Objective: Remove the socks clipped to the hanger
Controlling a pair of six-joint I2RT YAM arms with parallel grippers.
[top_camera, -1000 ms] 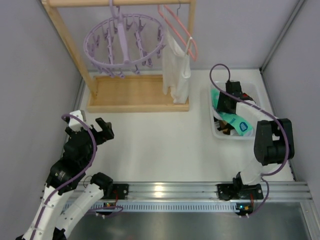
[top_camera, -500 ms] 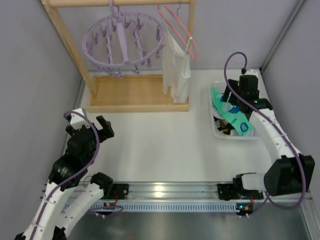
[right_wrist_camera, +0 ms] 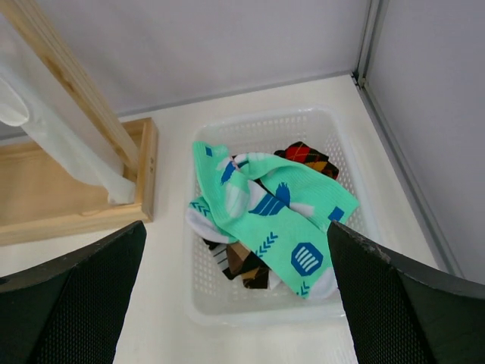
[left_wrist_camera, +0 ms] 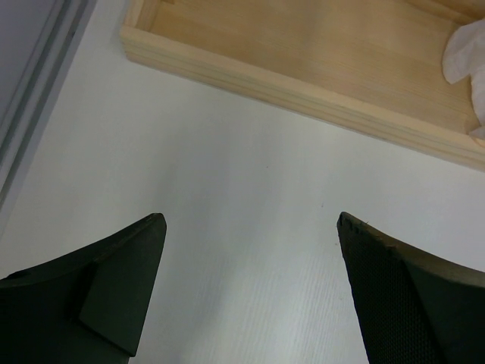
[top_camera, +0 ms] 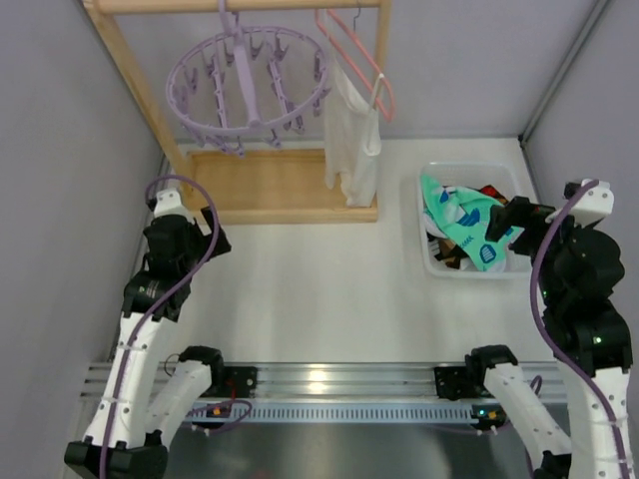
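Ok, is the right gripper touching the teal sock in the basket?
Apart. The right wrist view takes in the whole basket between the right gripper's open fingers, so the teal sock lies free well below them.

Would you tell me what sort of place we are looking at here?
Probably a robot test cell staged as a laundry corner: grey panel walls, an aluminium mounting rail, a wooden rack carrying the lavender hanger, and socks in a white basket.
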